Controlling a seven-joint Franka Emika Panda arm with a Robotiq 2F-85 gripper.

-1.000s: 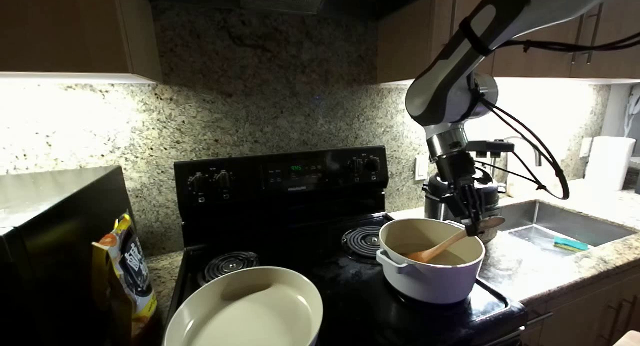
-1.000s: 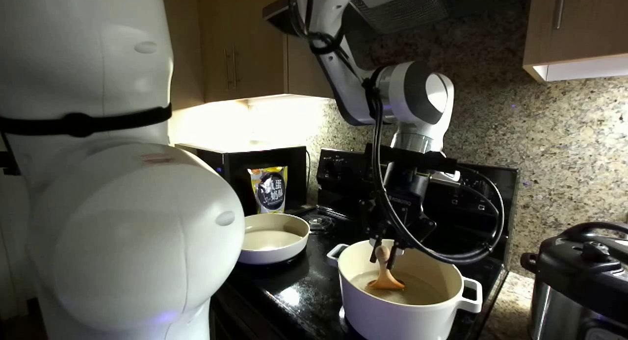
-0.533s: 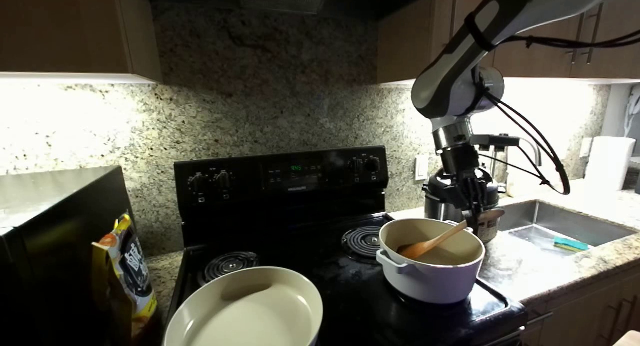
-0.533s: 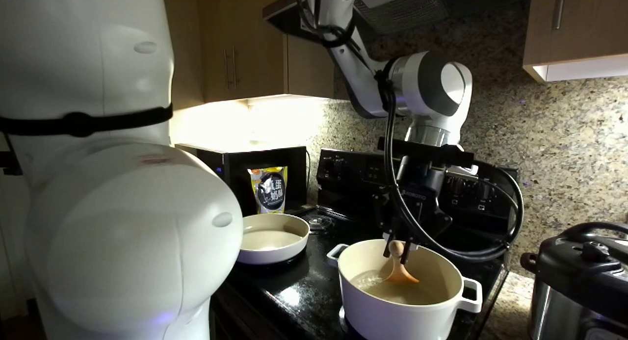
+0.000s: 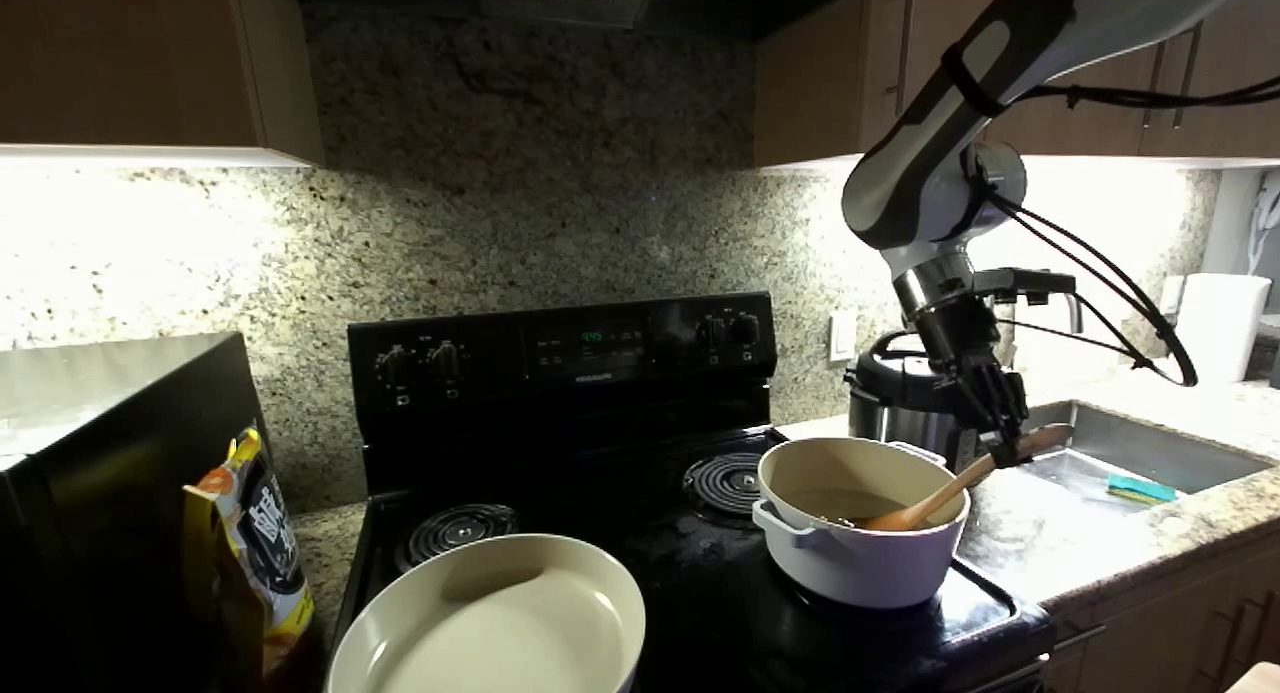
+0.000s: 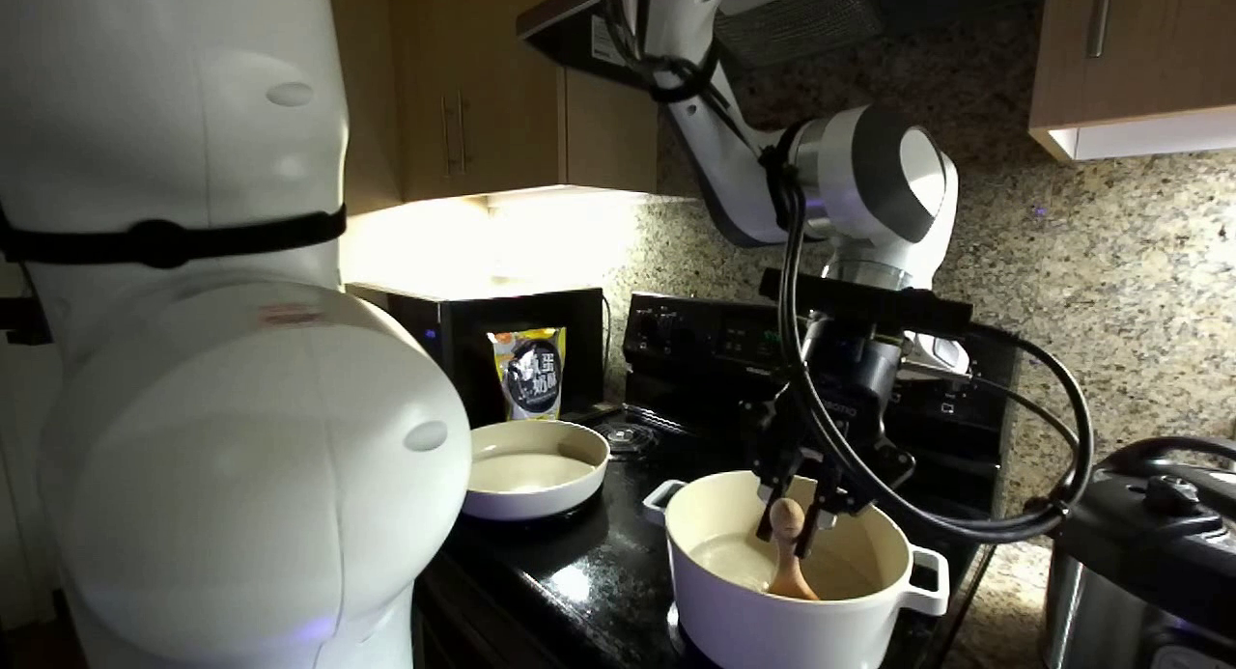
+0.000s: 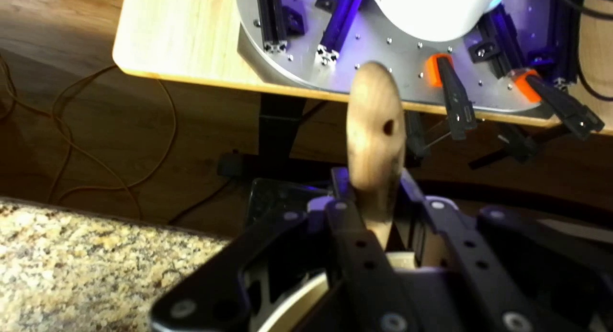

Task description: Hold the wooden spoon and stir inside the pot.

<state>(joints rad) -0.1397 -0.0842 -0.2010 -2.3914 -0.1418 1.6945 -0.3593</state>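
Granite backsplash (image 5: pixel 560 233) rose behind the white pot (image 5: pixel 860 563) on the black electric range (image 5: pixel 690 583). Well left of the pot, in an exterior view, stood a printed foil pouch (image 5: pixel 265 533); nearer, a shallow cream pan (image 5: pixel 500 633). The wooden spoon (image 5: pixel 930 503) slanted, head inside the pot and handle past its right rim, with the gripper (image 7: pixel 374 176) clamped on that handle. Behind the pot stood a pressure cooker (image 5: pixel 900 403); to the pot's right were a steel sink (image 5: pixel 1130 448) holding a teal sponge (image 5: pixel 1140 489), and a paper-towel roll (image 5: pixel 1220 323).
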